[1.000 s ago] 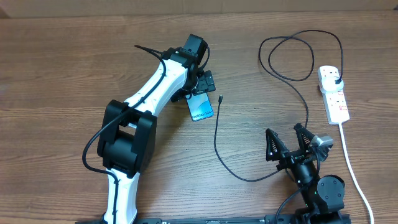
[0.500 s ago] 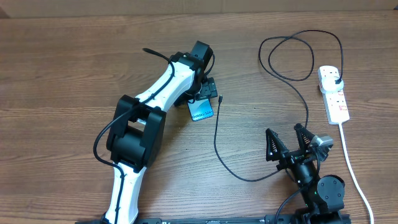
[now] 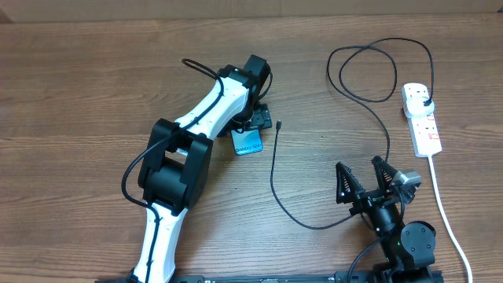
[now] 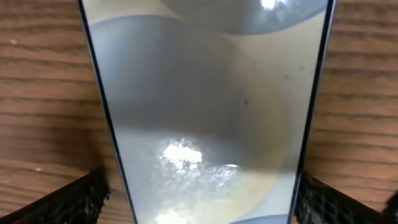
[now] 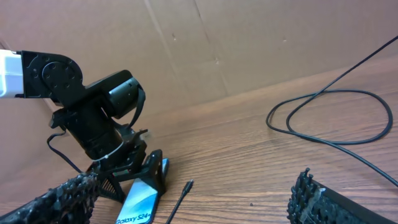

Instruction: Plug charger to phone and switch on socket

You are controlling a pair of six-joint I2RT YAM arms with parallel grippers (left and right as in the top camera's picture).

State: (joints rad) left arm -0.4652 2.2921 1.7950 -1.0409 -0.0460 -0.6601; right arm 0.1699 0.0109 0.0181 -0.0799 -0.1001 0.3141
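Wood-grain table (image 3: 78,94) fills my overhead view, and a plain cardboard wall (image 5: 249,43) stands behind it in the right wrist view. The phone (image 3: 248,142) lies flat near the middle, screen up. Its lettered end points toward the arm bases, and its far end is hidden under the left arm's wrist.

The left gripper (image 3: 255,122) sits over that far end. In the left wrist view its fingers (image 4: 74,199) stand on either side of the phone, close to its long edges. I cannot tell whether they actually press on it.

The charger (image 3: 272,173) is not in the phone. Its connector tip (image 3: 278,124) lies on the wood just right of the phone, apart from it. From there the cable curves toward me and passes right by the right gripper (image 3: 363,179). It then loops at the far side and ends at a black plug (image 3: 424,100) seated in the socket (image 3: 421,118).

The socket lies by the right edge of the table, well apart from both grippers. Its white cord (image 3: 444,204) trails toward the near edge, beside the right arm. The right gripper is raised near its base, with fingers spread wide and nothing between them.
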